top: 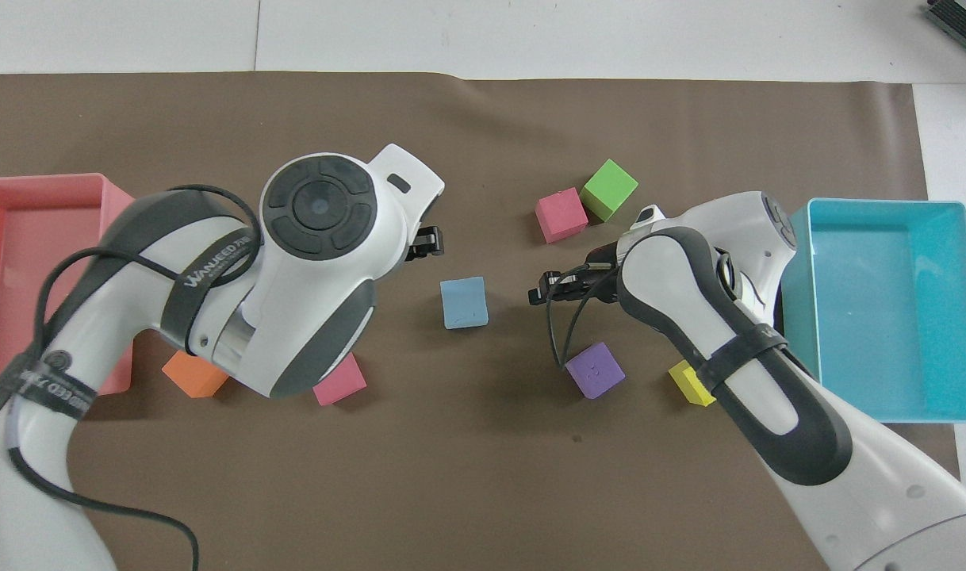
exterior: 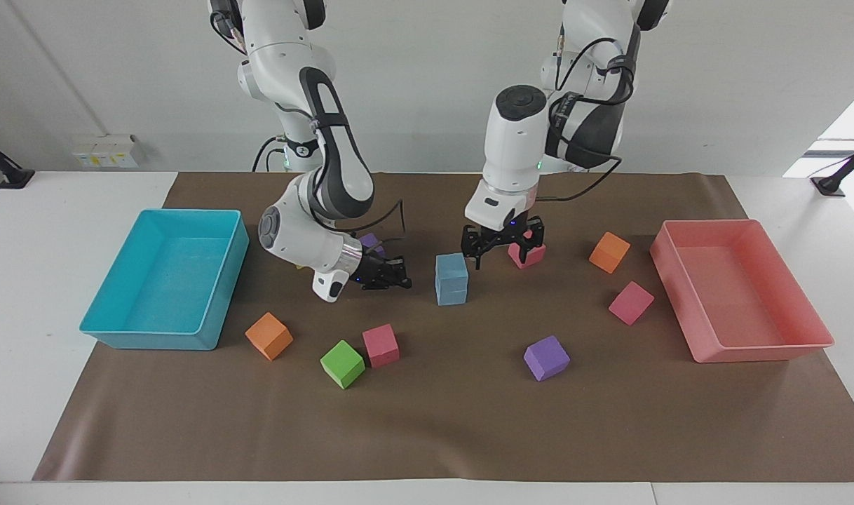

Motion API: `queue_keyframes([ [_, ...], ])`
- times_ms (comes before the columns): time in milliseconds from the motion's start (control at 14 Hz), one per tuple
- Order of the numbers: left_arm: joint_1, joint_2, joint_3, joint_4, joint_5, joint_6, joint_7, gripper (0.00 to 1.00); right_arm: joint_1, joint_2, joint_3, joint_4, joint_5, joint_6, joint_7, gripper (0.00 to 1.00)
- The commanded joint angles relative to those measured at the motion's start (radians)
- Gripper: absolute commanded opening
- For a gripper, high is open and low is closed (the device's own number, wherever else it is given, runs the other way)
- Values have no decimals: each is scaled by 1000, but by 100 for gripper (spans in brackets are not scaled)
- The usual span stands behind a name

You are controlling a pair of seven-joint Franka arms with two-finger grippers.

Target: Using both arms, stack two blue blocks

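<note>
The two blue blocks point(exterior: 451, 278) stand stacked, one squarely on the other, in the middle of the brown mat; the overhead view shows only the top block point(top: 464, 302). Neither gripper touches the stack. My left gripper point(exterior: 500, 254) hangs open and empty over the mat between the stack and a pink block point(exterior: 526, 254); in the overhead view only its tip point(top: 427, 242) pokes out from under the wrist. My right gripper point(exterior: 401, 279) is shut and empty, low beside the stack toward the right arm's end, pointing at it point(top: 537, 292).
A turquoise tray point(exterior: 118, 330) lies at the right arm's end and a pink tray point(exterior: 756, 351) at the left arm's end. Loose orange point(exterior: 268, 336), green point(exterior: 342, 364), pink point(exterior: 381, 345), purple point(exterior: 546, 358), pink point(exterior: 631, 302) and orange point(exterior: 609, 252) blocks lie scattered around.
</note>
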State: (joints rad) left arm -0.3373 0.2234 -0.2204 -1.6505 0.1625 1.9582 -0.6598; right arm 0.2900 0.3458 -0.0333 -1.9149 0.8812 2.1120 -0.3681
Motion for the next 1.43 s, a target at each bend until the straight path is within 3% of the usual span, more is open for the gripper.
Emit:
queue_keyframes([
  [0, 85, -68, -5, -11, -27, -86, 144, 100, -41, -89, 7, -15, -118, -44, 26, 53],
  [71, 118, -87, -5, -11, -28, -111, 198, 100, -49, -115, 7, -7, -186, -65, 53, 100],
  [357, 228, -154, -2, -8, -29, -206, 364, 100, -116, -159, 4, 63, -365, -168, 146, 100],
  [643, 305, -211, 6, 12, -46, -300, 365, 100, -175, -189, 3, 111, -496, -176, 159, 100],
  [857, 365, -254, 7, 29, -92, -352, 410, 100, -181, -208, 3, 152, -663, -175, 218, 100],
  [1143, 426, -260, 7, 31, -124, -383, 525, 100, -181, -283, 3, 158, -873, -199, 320, 100],
  [1357, 428, -269, 7, 31, -124, -392, 526, 100, -209, -336, 0, 165, -903, -245, 403, 100],
])
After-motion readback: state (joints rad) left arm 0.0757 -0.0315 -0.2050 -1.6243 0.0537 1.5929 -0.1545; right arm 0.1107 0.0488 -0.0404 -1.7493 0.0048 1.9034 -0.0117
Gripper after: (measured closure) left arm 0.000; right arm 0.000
